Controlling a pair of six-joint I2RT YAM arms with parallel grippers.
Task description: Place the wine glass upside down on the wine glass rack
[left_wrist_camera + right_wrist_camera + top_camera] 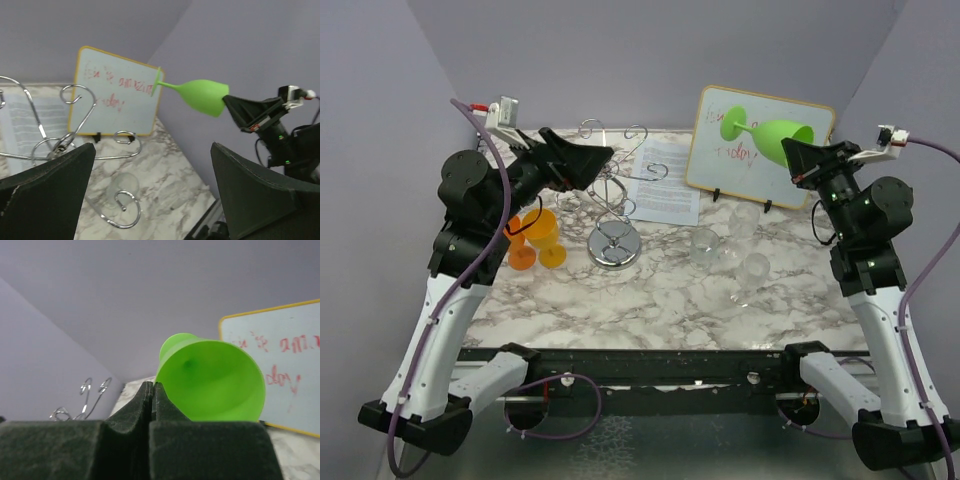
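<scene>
My right gripper (798, 157) is clenched on the rim of the green wine glass (772, 132), which I hold on its side in the air at the far right, stem pointing left across the whiteboard (720, 165). My left gripper (601, 162) is spread wide, grasping nothing, above the wine glass rack (614, 246), which stands left of centre on the worktop (660, 300)

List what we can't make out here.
Writing on the whiteboard: only partly readable in every view.
Foot of the green wine glass: right wrist view, hidden behind its bowl.
Some loops of the wine glass rack: top view, left gripper covers them.
Count of clear glasses: top view, transparent, outlines unclear.
</scene>
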